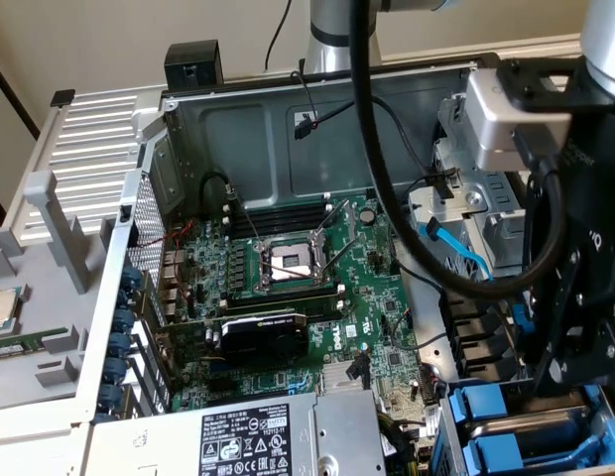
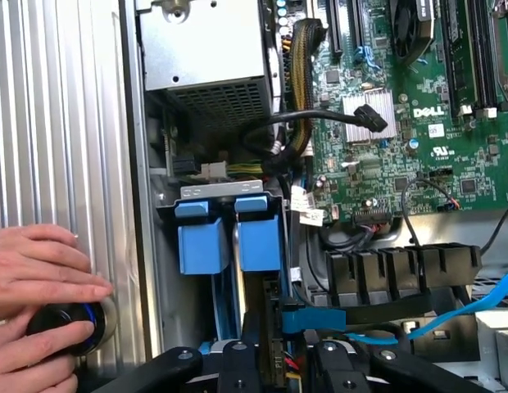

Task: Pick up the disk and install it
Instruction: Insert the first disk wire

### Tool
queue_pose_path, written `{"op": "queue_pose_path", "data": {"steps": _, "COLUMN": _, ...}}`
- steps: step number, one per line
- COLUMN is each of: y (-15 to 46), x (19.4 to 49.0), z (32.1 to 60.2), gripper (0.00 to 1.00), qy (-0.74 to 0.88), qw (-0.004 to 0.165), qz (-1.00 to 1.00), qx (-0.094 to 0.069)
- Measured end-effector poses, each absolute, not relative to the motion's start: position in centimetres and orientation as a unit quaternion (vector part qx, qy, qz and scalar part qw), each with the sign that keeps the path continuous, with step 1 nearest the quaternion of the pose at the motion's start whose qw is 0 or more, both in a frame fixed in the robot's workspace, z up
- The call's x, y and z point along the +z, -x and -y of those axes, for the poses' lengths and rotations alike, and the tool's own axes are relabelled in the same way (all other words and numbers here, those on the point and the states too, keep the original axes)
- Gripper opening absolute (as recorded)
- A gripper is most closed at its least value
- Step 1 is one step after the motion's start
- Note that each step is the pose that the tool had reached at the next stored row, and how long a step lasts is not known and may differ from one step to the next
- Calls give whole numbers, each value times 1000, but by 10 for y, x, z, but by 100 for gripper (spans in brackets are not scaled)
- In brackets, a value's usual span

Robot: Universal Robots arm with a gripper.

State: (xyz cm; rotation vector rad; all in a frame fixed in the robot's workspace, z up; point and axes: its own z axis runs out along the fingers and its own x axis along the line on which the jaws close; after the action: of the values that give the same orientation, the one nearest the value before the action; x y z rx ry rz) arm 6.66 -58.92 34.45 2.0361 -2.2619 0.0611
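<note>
Open computer case seen from above, its green motherboard (image 1: 317,288) filling the middle of the exterior view. A grey power supply (image 1: 288,436) with a black-and-white label sits at bottom centre. My dark arm hangs at the exterior view's right, and my fingers (image 1: 570,337) reach down over the drive bay (image 1: 526,426) in the lower right corner, where two blue carriers lie side by side.

In the wrist view, the fingers (image 2: 239,364) stand either side of a thin dark slab with a blue frame, which looks like the disk (image 2: 307,318) seen edge-on in the bay. It stands just beside the two blue carriers (image 2: 229,237). I cannot tell whether the fingers grip it or stand clear of it.

A person's hands (image 2: 41,278) rest on the ribbed grey panel (image 2: 57,115) outside the case, around a round black knob (image 2: 65,327).
</note>
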Motion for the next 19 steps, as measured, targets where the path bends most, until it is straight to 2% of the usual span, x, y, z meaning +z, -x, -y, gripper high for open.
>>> {"op": "queue_pose_path", "data": {"steps": 14, "y": -67, "x": 390, "z": 584, "gripper": 31, "qy": -667, "qw": 65, "qz": 741, "qx": 38}}
{"op": "queue_pose_path", "data": {"steps": 19, "y": -64, "x": 393, "z": 579, "gripper": 31, "qy": -666, "qw": 70, "qz": 741, "qx": 43}}
